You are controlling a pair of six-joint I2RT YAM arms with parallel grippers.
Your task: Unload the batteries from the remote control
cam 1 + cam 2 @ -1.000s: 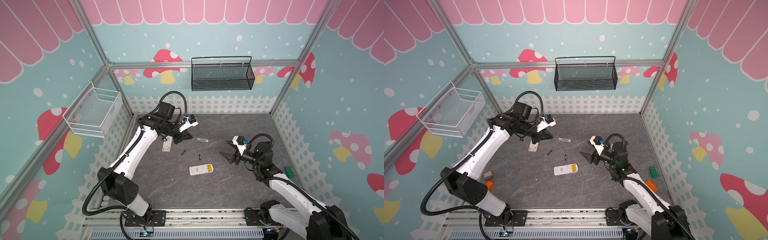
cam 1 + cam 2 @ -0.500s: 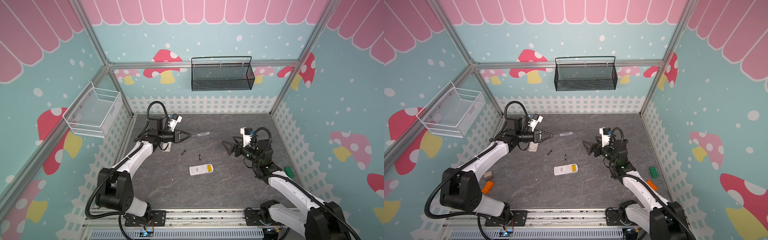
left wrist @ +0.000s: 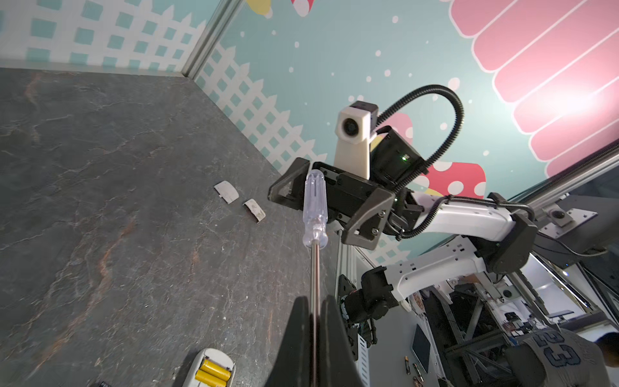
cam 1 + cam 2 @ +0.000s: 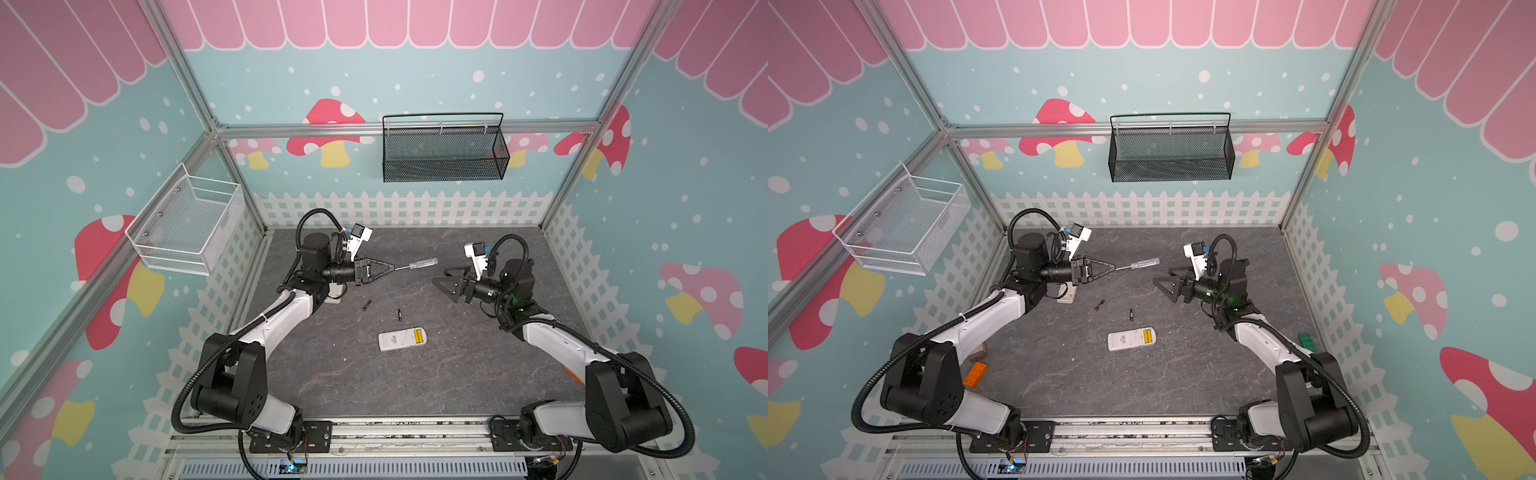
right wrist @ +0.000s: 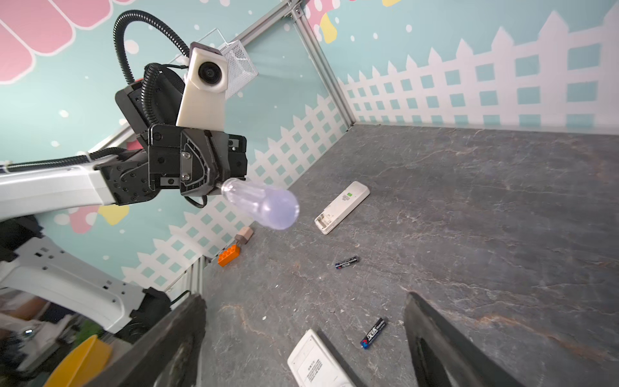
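A white remote control (image 4: 395, 340) lies back-up at mid table, its compartment open on two yellow batteries (image 4: 419, 336). Two black batteries (image 4: 366, 305) (image 4: 399, 313) lie loose on the slate behind it. My left gripper (image 4: 392, 269) is shut on the metal shaft of a clear-handled screwdriver (image 4: 424, 262), held level above the table with the handle toward my right gripper (image 4: 439, 277). That gripper stands open and empty, just short of the handle. In the left wrist view the shaft (image 3: 315, 284) runs between my fingers (image 3: 298, 335). The right wrist view shows the handle (image 5: 264, 207) ahead.
A second white remote (image 4: 1068, 296) lies under the left forearm. Two small grey covers (image 3: 226, 191) (image 3: 254, 209) rest near the right wall. An orange brick (image 4: 976, 374) and a tan block (image 5: 244, 235) sit at the left fence, a green brick (image 4: 1308, 340) at the right.
My left arm has turned its gripper, bringing the screwdriver level. My right gripper has risen and moved back and left toward the handle.
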